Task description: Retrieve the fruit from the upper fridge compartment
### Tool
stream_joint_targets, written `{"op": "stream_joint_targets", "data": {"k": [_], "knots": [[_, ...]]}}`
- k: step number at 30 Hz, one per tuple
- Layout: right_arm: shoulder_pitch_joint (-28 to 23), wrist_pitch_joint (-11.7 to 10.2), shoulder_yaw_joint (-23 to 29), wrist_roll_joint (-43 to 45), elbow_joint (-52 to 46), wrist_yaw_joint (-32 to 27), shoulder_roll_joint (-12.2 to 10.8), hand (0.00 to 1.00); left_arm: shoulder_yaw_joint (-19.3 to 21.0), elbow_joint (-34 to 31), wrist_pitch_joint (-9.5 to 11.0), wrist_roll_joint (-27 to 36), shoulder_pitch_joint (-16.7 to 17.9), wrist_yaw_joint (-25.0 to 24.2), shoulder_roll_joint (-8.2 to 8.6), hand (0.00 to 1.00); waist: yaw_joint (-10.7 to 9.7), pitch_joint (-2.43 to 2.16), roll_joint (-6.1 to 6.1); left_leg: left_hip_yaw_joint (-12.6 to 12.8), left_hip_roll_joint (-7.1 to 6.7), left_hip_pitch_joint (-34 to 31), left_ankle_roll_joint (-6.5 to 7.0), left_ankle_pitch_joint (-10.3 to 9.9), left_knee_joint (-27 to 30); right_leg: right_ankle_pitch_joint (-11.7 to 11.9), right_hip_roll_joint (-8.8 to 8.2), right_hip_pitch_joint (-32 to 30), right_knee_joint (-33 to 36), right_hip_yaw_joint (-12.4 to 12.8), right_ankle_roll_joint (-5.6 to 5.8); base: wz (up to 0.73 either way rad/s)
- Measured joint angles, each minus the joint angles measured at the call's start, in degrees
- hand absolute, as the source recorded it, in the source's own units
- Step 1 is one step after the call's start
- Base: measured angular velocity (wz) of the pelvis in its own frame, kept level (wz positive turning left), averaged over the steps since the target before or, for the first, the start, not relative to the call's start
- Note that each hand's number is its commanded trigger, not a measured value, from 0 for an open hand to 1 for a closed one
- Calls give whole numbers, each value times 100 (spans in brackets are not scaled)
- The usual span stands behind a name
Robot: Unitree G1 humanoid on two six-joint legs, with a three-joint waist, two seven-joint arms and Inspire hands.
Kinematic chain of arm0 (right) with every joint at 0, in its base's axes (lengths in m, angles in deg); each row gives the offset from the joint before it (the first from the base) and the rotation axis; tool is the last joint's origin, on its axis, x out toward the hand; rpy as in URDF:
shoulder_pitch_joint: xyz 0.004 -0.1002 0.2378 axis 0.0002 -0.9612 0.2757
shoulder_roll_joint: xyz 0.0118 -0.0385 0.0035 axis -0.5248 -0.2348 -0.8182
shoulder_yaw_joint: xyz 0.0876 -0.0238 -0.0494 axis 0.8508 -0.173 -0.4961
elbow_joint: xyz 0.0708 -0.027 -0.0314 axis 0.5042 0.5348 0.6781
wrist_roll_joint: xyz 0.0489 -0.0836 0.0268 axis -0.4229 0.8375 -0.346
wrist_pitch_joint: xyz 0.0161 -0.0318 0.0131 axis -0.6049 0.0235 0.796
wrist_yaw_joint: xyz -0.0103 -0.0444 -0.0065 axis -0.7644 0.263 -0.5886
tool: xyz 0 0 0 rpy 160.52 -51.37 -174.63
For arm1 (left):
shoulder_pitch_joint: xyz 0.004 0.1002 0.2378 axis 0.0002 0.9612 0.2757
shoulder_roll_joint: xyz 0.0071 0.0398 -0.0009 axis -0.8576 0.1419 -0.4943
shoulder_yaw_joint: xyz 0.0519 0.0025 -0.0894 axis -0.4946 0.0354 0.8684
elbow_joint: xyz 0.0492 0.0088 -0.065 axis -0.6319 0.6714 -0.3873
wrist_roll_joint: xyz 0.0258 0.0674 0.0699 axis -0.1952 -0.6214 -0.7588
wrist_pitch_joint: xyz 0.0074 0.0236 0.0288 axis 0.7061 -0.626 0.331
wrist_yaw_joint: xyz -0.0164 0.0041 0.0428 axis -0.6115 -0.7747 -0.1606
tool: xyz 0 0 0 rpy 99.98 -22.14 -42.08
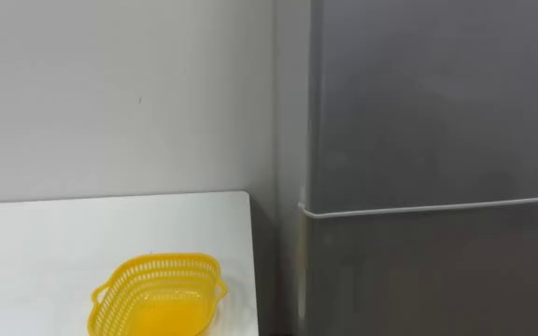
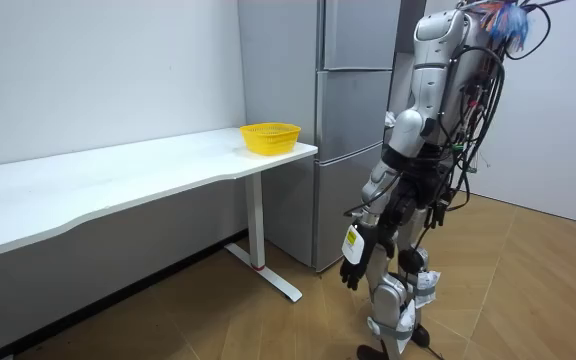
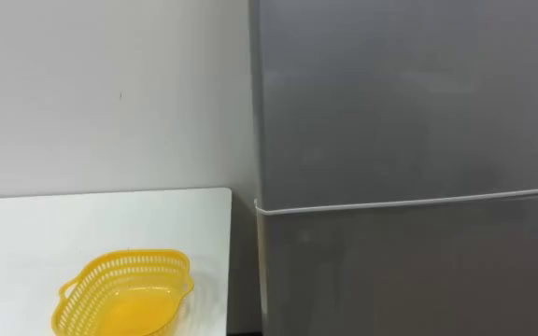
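Observation:
The grey fridge stands shut in front of me. Its upper door (image 1: 437, 103) meets the door below (image 1: 437, 271) at a thin pale seam. In the room view the fridge (image 2: 353, 110) stands against the wall, and I stand upright a step from it, facing it. My left hand (image 2: 353, 272) hangs at my side with relaxed fingers and holds nothing.
A white table (image 1: 54, 233) stands to the left of the fridge, its right end close to the fridge's side. An empty yellow mesh basket (image 1: 157, 294) sits near that end. In the room view the table (image 2: 118, 180) runs along the wall over wooden floor.

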Motion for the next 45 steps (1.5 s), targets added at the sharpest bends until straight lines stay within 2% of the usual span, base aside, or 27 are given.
{"op": "stream_joint_targets", "data": {"k": [7, 18, 30, 33, 39, 41, 42, 44, 45], "knots": [[11, -9, 0, 156, -37, 10, -1, 0, 3, -3, 5, -15, 7, 88, -3, 0, 13, 4, -53, 22, -7, 27, 0, 0, -10, 0, -2, 17, -7, 11, 1, 0], [11, -7, 54, 136, -30, -46, -1, 0, 33, 19, 74, -1, 80, 239, -1, 0, 0, 9, -52, -10, -2, 40, 0, 0, -33, -6, -5, 39, -19, -1, 0, 0], [12, 9, 48, 148, 221, -167, -94, 0, 354, 29, 73, 160, 195, 410, 79, 0, 16, 10, -56, -4, -7, 117, -1, -3, -69, -31, 0, 97, -15, 0, 8, 0], [14, 43, 80, 148, 268, -264, -95, 0, 460, 27, 71, 617, 219, 533, 99, 0, 10, 10, -55, -6, -8, 116, -1, -3, -69, -32, 0, 97, -26, -4, 7, 0], [14, 78, 290, 146, 289, -366, -97, 0, 1092, 35, 31, 1840, 393, 992, 121, 0, 21, 6, -43, -1, -2, 120, -2, -3, -73, -24, -7, 124, -68, -29, 6, 0], [40, 75, 355, 142, 311, -457, -95, 0, 1290, 70, -11, 2690, 456, 1333, 118, 0, 21, 7, -36, -45, -6, 120, -2, -3, -66, -24, -7, 140, -82, -53, 6, 4], [45, 71, 380, 141, 339, -480, -97, 0, 1344, 77, -15, 2914, 474, 1420, 120, 0, 22, 8, -37, -52, -7, 121, -2, -3, -63, -24, -3, 144, -86, -54, 6, 4], [66, 76, 467, 123, 387, -532, -101, 0, 1766, 38, -12, 3902, 512, 1737, 130, 0, 59, 9, -37, -50, -6, 118, -2, -3, -63, -24, -9, 147, -94, -68, 6, 4], [66, 80, 501, 125, 387, -539, -100, 0, 1886, -17, -3, 4187, 507, 1816, 131, 0, 63, 9, -37, -48, -5, 119, -3, -3, -63, -24, -10, 146, -93, -74, 6, 3]]}}
